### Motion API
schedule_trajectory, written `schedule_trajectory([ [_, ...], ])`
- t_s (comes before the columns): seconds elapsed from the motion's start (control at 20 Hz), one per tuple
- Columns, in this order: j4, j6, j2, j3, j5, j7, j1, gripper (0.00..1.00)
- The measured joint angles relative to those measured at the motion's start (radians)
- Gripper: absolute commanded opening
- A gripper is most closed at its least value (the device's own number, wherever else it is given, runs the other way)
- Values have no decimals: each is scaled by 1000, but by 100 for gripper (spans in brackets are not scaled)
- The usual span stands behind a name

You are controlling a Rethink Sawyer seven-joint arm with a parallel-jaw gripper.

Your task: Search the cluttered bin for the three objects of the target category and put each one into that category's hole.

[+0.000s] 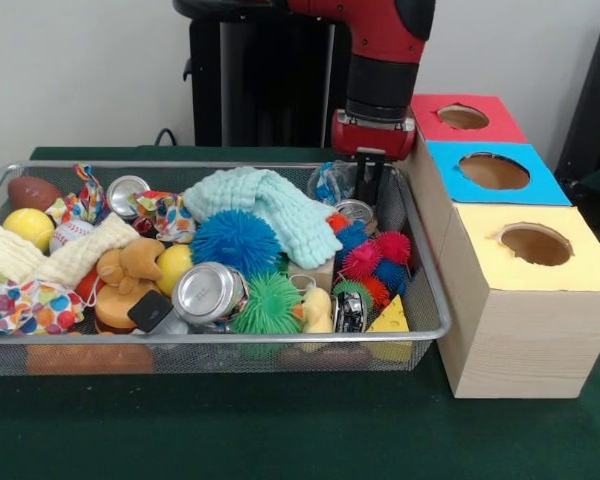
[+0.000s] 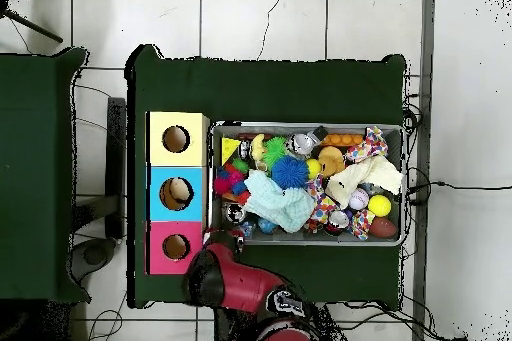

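The silver wire-mesh bin [image 1: 180, 165] is full of mixed toys and also shows in the overhead view [image 2: 403, 182]. One clear wrinkled plastic bottle [image 1: 330, 183] lies at the bin's far right corner, by the wooden boxes. My gripper [image 1: 373, 185] hangs from the red arm and reaches down into that corner, right beside the bottle. I cannot tell whether it touches the bottle. In the overhead view the red arm [image 2: 225, 277] covers the gripper. No other clear bottle shows.
Three wooden boxes with round holes stand against the bin's side: red [image 1: 465, 118], blue [image 1: 492, 170], yellow [image 1: 535, 245]. In the bin lie a mint cloth [image 1: 265, 205], spiky balls [image 1: 237, 240], crushed cans [image 1: 208, 293], a plush toy [image 1: 130, 265] and a football [image 1: 32, 192].
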Motion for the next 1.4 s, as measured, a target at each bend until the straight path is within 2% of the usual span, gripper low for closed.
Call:
schedule_trajectory([
  [0.3,31,-145,18,-5,-48,0,0,0],
  [0.45,41,-175,20,-10,-61,0,0,0],
  [1.4,53,-246,26,-50,-129,0,18,0],
])
